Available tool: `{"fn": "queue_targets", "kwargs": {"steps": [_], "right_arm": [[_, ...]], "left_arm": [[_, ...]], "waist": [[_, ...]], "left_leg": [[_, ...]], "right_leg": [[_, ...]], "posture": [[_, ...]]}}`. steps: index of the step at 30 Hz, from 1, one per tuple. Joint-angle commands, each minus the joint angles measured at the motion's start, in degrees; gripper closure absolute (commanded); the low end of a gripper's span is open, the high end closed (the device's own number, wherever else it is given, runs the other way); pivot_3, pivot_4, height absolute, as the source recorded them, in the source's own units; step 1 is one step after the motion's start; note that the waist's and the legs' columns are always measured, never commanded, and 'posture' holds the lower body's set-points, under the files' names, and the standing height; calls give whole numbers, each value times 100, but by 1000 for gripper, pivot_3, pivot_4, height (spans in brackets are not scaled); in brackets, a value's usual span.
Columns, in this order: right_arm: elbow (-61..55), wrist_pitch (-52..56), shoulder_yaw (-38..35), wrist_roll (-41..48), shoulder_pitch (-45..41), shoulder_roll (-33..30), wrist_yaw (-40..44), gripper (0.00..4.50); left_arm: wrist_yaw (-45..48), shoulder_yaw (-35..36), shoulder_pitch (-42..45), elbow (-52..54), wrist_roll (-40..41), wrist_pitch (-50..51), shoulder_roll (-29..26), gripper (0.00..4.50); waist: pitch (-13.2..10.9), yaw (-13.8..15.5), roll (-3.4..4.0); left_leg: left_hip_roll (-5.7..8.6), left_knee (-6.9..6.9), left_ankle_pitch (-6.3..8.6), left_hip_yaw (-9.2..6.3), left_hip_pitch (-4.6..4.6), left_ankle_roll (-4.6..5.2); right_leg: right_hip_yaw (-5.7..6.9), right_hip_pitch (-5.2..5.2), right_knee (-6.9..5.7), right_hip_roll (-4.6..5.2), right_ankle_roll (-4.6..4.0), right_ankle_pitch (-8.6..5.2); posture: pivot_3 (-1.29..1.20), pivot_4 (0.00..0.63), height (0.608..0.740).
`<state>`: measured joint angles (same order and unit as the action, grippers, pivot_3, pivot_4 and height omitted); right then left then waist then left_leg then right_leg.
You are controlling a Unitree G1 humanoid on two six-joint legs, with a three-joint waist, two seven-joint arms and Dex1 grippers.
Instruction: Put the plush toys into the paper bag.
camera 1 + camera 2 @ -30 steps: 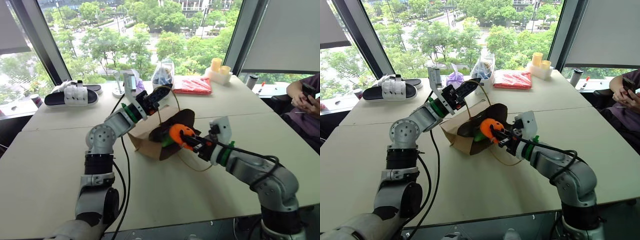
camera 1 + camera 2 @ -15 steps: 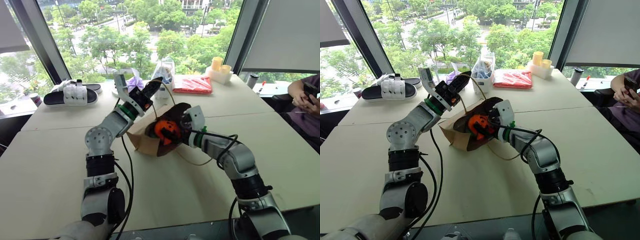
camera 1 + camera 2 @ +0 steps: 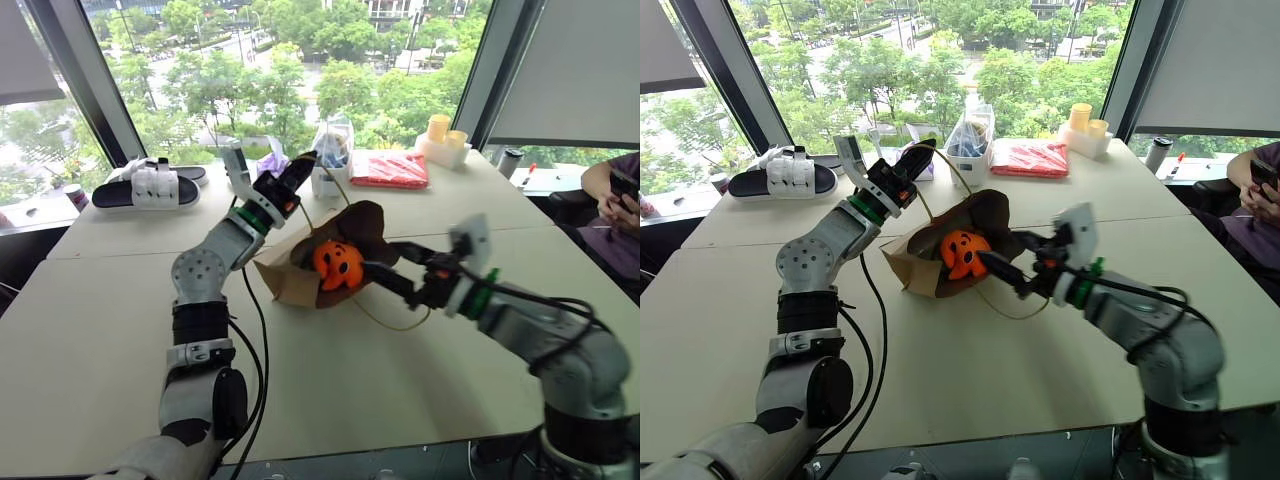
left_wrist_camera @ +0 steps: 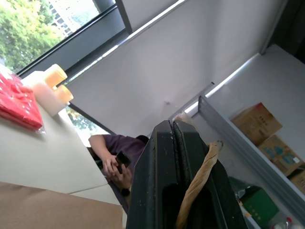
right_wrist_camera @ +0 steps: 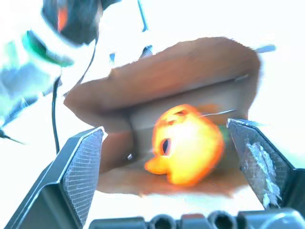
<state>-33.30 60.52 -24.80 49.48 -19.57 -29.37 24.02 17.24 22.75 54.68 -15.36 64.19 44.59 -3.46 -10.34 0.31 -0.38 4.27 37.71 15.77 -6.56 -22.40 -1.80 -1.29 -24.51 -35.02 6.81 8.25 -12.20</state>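
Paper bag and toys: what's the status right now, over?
Left gripper shut on the bag's cord handle. Right gripper open, off the orange plush, which sits in the paper bag mouth. Nothing blocking.

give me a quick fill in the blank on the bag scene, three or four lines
1. The orange plush toy sits in the mouth of the ____ bag.
2. The left gripper is shut on the bag's cord ____.
3. The right gripper stands ____, apart from the toy.
4. The paper bag lies on its ____ on the table.

Missing words: paper; handle; open; side
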Motion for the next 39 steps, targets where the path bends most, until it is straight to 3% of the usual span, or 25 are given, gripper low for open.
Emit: {"fn": "queue_targets", "kwargs": {"steps": [1, 6, 9, 13, 20, 22, 29, 34, 39], "right_arm": [[-93, 167, -619, 353, 394, -171, -313, 23], [276, 86, -892, 338, 1334, 39, -574, 23], [442, 110, -1013, 1150, 1724, 660, -745, 23], [450, -59, -682, 1106, 2193, 988, -888, 23], [478, -418, -286, 1517, 2248, 1640, -1243, 23], [482, -498, -192, 1543, 2271, 1660, -1294, 854], [375, -737, 15, 1960, 2352, 1707, -1484, 4481], [-32, -975, -191, 3260, 2149, 1333, -1556, 4481], [-311, -1650, -353, 4983, 1252, 474, -2003, 4481]], "left_arm": [[205, -145, 121, 53, -61, -21, -5, 4500], [346, -241, 119, 12, -106, -24, 42, 4500], [402, -302, 89, 4, -180, -29, 83, 4500], [391, -288, 79, 60, -167, 24, 94, 4500], [370, -293, 104, 72, -146, 73, 43, 4500], [367, -288, 111, 74, -152, 84, 39, 4500], [350, -269, 114, 102, -145, 104, -6, 4500], [708, -660, 43, 364, -631, 72, -416, 4500], [954, -555, 355, 81, -757, 51, -885, 4500]], "waist": [[0, 3, 0], [0, 15, 0], [0, 28, -1], [1, 26, 1], [1, 6, 1], [1, 11, 1], [1, 16, 1], [1, -1, 1], [0, -30, 2]], "left_leg": [[-1, 0, 0, 3, 1, 0], [-3, 5, 0, 7, 3, 0], [-2, 6, 0, 7, 3, 1], [-2, 9, 0, 8, 3, 1], [-4, 12, 0, 6, 4, 1], [-3, 12, 0, 4, 4, 0], [-3, 12, 0, 4, 4, 1], [-3, 11, 0, 4, 4, 1], [-6, 11, 0, 1, 5, 1]], "right_leg": [[-1, 0, -1, 0, 0, 0], [-2, 1, -6, -1, 0, 0], [-2, 3, -5, -1, 0, 0], [-5, 3, -7, -1, 0, 0], [-4, 4, -8, -3, 0, 0], [-4, 4, -8, -3, 0, 0], [-4, 4, -8, -3, 0, 0], [-4, 4, -8, -3, 0, 0], [-1, 4, -9, -5, 0, 0]], "posture": [[0, 150, 740], [0, 150, 740], [0, 150, 740], [0, 150, 740], [0, 150, 740], [0, 150, 740], [0, 150, 740], [0, 150, 740], [0, 150, 740]]}}
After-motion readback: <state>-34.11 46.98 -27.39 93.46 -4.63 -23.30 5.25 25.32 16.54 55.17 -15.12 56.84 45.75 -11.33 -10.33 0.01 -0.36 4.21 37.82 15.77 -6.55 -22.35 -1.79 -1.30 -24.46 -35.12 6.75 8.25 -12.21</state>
